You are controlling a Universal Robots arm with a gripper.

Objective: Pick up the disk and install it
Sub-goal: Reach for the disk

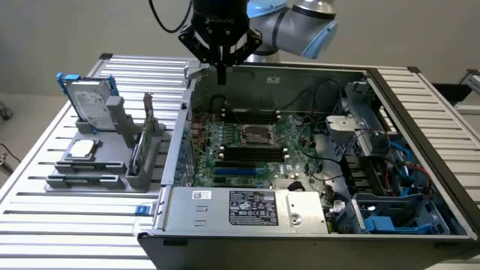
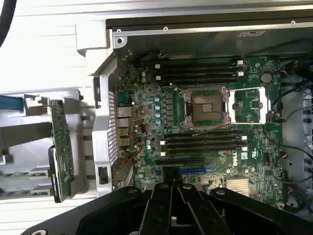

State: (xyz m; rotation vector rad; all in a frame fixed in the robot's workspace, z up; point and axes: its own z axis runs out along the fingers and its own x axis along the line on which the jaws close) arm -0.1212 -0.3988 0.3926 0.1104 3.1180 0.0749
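The disk [image 1: 89, 104] stands upright in a grey holder [image 1: 105, 163] on the slatted table, at the exterior view's left. It is a silver drive with a white label in a blue frame. My gripper [image 1: 222, 77] hangs above the far left corner of the open computer case [image 1: 300, 225], well apart from the disk. Its two dark fingers are pressed together with nothing between them. In the wrist view the gripper [image 2: 172, 185] points down at the motherboard [image 2: 205, 122], and a strip of the disk's blue frame [image 2: 10, 103] shows at the picture's edge.
The grey holder also carries a small square processor chip [image 1: 82, 148] and a thin green circuit card [image 1: 147, 135] [image 2: 62, 147]. Inside the case are the empty processor socket [image 1: 255, 135], cables, and blue drive bays [image 1: 390, 222] at the near right. The power supply [image 1: 248, 209] lies along the front.
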